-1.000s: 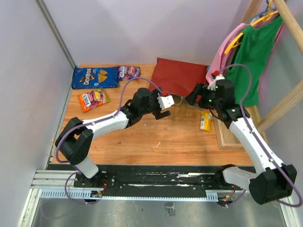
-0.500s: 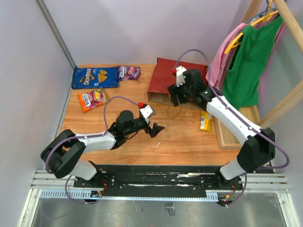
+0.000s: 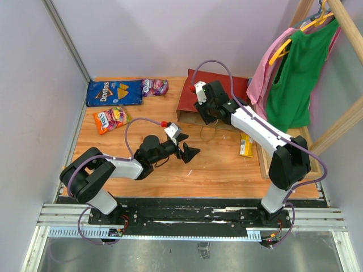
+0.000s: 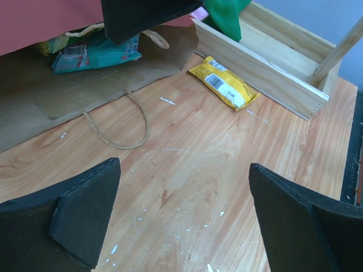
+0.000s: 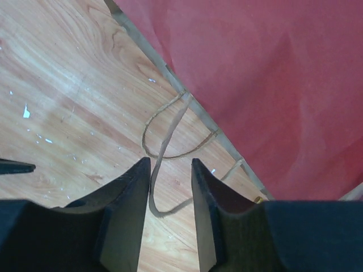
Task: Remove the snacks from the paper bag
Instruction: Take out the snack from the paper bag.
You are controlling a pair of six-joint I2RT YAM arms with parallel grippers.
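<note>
- The left gripper (image 4: 181, 218) hung low over the table (image 4: 187, 170) at the near side. Its jaws were spread wide, holding nothing, and faced the bag's mouth.
- Off to its right, a yellow bar (image 4: 224, 82) lay on the wood just beside the wooden frame (image 4: 266, 65), already outside the bag.
- Farther in, the right gripper (image 5: 170, 192) hovered at the mouth of the paper bag (image 5: 272, 85). Its jaws were drawn close together with a gap left between them. One strand of the twisted handle (image 5: 170, 133) ran through that gap and did not look pinched.
- The likeliest trouble lay at that handle. The strand was thin and loose, so it could slide out as the jaws closed, or tear at its glued end under a hard pull.
- A lift by one handle alone might also drag the whole flat bag across the table rather than open its mouth. The packets would then stay covered, or shift deeper.
- The bag lay flat on its side, red wall uppermost, with brown kraft lining showing at the mouth.
- Just inside lay a teal packet (image 4: 96, 54), with a yellow-green packet (image 4: 51, 42) behind it. What lay deeper could not be told.
- At the far left, the Doritos bag (image 3: 113, 92), a Fox's candy bag (image 3: 154, 86) and an orange packet (image 3: 112, 119) lay on the table outside the bag.
</note>
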